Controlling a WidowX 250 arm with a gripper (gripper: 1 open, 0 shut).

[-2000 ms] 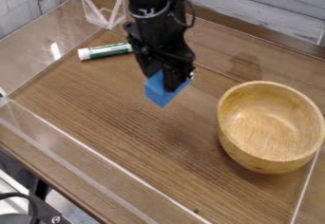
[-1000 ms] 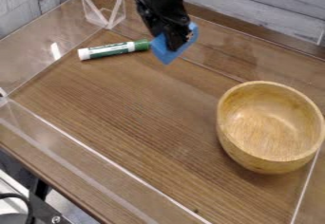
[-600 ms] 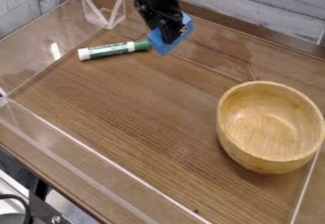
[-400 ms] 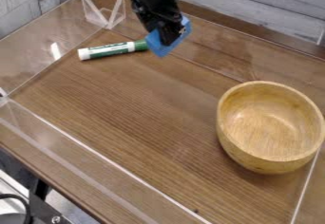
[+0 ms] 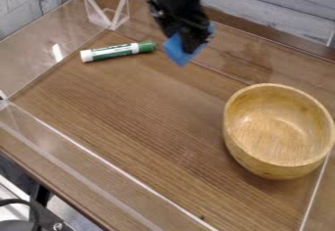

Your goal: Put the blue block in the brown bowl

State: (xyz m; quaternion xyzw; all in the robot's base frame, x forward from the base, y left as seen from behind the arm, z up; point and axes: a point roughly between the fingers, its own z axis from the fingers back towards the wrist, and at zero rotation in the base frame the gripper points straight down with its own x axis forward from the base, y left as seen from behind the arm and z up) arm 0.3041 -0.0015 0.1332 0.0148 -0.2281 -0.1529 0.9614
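nearest the camera runs the clear acrylic wall (image 5: 78,171) that fences the wooden tabletop (image 5: 131,108), most likely there so nothing slides off the edge. a little further in, on the right, the brown bowl (image 5: 277,129) sits upright and open, with nothing in it, its wide mouth an easy target from above. beyond it and to the left, off the table surface, the black gripper (image 5: 181,47) hangs with its fingers pinched onto the blue block (image 5: 177,51), which sticks out tilted below the jaws. the block is carried high, a sensible height for clearing the bowl's thick rim. block and bowl are well apart, so the carry looks about half done; the arm would need to travel right and toward the camera before letting go. further back on the left lies the white-and-green marker (image 5: 116,50), flat and untouched, and behind it a clear plastic stand (image 5: 108,12) against the far wall.
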